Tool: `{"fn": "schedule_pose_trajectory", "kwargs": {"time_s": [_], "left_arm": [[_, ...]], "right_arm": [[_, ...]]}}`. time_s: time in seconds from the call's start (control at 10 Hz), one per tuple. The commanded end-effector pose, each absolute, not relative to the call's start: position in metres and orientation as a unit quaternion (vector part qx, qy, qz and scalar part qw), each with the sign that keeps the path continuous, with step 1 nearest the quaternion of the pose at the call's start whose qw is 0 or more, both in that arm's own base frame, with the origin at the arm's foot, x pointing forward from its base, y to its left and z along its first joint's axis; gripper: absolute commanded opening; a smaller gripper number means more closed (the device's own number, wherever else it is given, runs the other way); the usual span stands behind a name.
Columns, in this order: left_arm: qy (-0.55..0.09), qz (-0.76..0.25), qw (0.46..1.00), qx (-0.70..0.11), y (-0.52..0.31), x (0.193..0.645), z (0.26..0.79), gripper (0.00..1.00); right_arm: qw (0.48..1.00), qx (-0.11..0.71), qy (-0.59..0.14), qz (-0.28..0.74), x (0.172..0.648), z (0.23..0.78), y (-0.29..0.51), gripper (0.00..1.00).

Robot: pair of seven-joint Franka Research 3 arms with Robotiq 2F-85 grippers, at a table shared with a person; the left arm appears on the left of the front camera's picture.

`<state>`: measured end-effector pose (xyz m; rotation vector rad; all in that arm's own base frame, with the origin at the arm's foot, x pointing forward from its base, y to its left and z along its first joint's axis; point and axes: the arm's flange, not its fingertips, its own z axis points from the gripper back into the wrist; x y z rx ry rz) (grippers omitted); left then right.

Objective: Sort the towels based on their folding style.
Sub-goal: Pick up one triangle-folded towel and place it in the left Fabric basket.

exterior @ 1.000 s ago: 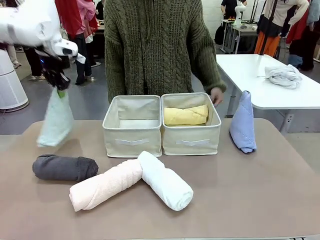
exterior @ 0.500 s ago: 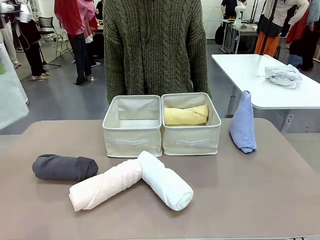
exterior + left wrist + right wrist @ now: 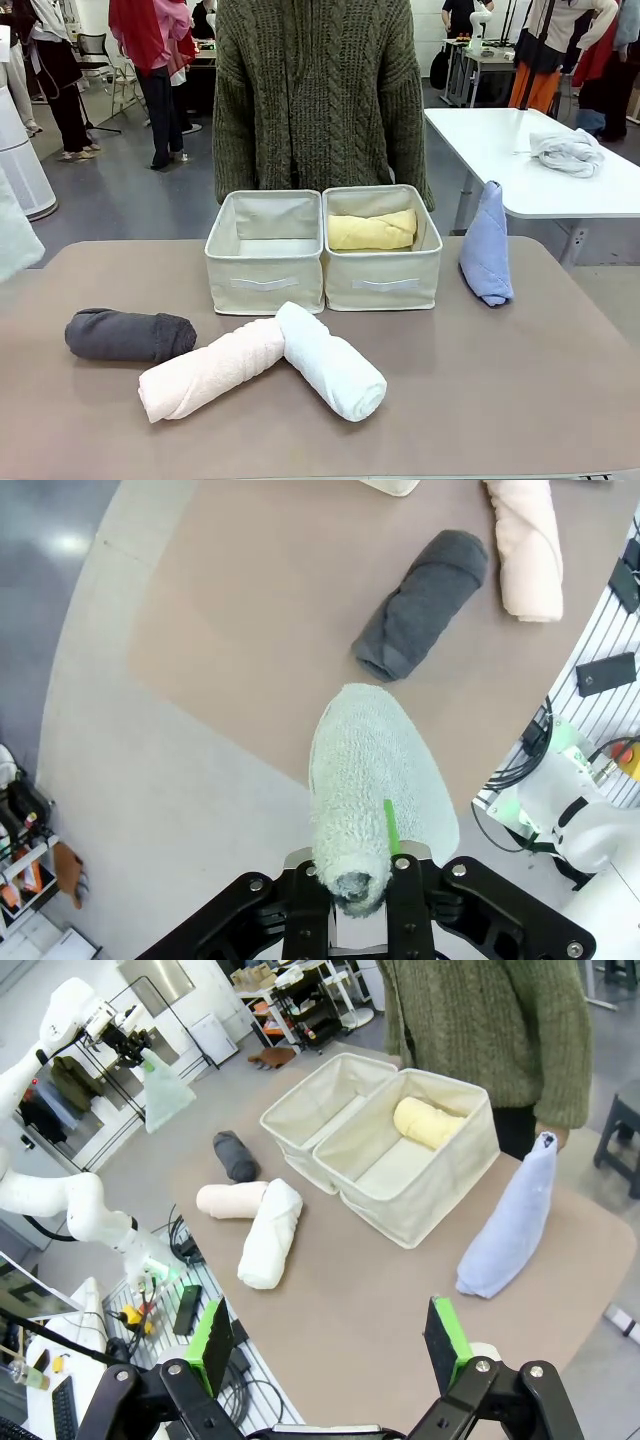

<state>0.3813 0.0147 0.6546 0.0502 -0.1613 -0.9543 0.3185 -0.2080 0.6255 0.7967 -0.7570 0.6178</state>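
Observation:
My left gripper [image 3: 358, 892] is shut on the top of a pale teal towel [image 3: 366, 780], which hangs in the air off the table's left end; its edge shows at the far left [image 3: 10, 238]. A dark grey roll [image 3: 130, 335], a pink roll [image 3: 208, 369] and a white roll [image 3: 331, 361] lie on the near table. A yellow roll [image 3: 372, 231] lies in the right bin [image 3: 383, 283]. The left bin [image 3: 264, 282] holds nothing. A periwinkle blue towel [image 3: 487, 246] stands at the right. My right gripper [image 3: 330, 1345] is open, high above the table's near right corner.
A person in a green knit sweater [image 3: 315, 95] stands right behind the bins, one hand [image 3: 553, 1134] by the blue towel's tip. A white table [image 3: 535, 160] at the back right carries a crumpled white-grey cloth [image 3: 567, 151]. Bare tabletop stretches along the front right.
My left arm has swung left with the teal towel, leaving the front view except for the towel's edge. The person's hand has drawn back from the right bin.

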Motion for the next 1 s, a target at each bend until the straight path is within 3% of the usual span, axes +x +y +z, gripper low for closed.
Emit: {"fn": "schedule_pose_trajectory", "kwargs": {"time_s": [0.0,0.2,0.5,0.6,0.8,0.9], "left_arm": [[-0.077,-0.452,0.888,0.02,0.019,0.381,0.652,0.17],[-0.118,-0.496,0.859,0.034,-0.015,0.374,0.67,0.17],[-0.113,-0.577,0.808,0.022,-0.088,0.381,0.7,0.17],[-0.072,-0.628,0.773,-0.055,-0.004,0.387,0.671,0.17],[-0.069,-0.621,0.779,-0.054,0.004,0.385,0.666,0.17],[-0.047,-0.567,0.82,-0.054,0.082,0.36,0.652,0.17]], "right_arm": [[0.802,0.377,-0.359,0.292,0.317,0.626,-0.208,1.0],[0.802,0.377,-0.359,0.292,0.317,0.626,-0.208,1.0],[0.802,0.377,-0.359,0.292,0.317,0.626,-0.208,1.0],[0.802,0.377,-0.359,0.292,0.317,0.626,-0.208,1.0],[0.802,0.377,-0.359,0.292,0.317,0.626,-0.208,1.0],[0.802,0.377,-0.359,0.292,0.317,0.626,-0.208,1.0]]}}
